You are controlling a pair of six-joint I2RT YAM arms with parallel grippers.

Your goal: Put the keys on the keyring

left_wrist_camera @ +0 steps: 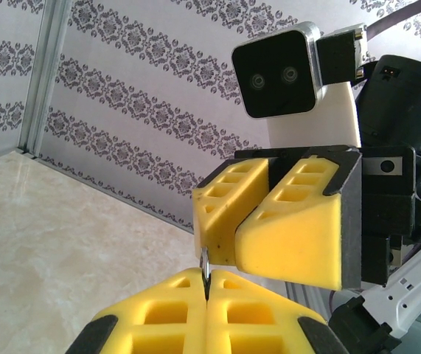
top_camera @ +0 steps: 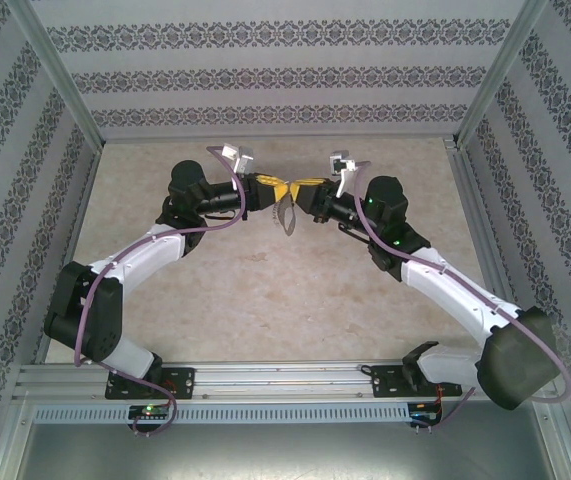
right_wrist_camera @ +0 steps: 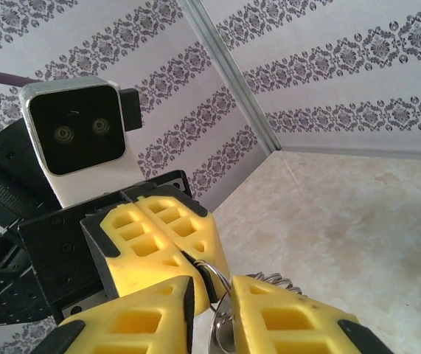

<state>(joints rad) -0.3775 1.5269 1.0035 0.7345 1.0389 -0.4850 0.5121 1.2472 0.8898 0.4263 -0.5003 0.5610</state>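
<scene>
The left gripper point(left_wrist_camera: 206, 284) is clamped tight, pads flush together, and a thin sliver of grey metal stands up from the seam between them. I take that for an edge of the keyring point(top_camera: 287, 216). Facing it tip to tip, the right gripper point(right_wrist_camera: 214, 299) has its jaws a little apart, with a wire loop sitting in the gap. From where I stand I cannot tell whether the pads bite on that loop or merely bracket it. A coiled, chain-like fringe point(right_wrist_camera: 273, 281) pokes out just beside the right fingers.

From above, the ring hangs in the air between the two grippers, well above the table point(top_camera: 265, 290), over its far middle. The metal there is too small and bunched for me to sort key from ring.

This looks like the threading step itself, with one arm steadying the ring and the other working at it. The next move calls for a firm pinch by the right fingers, then a small, careful slide or twist along the loop. The left can loosen once the right has closed.
</scene>
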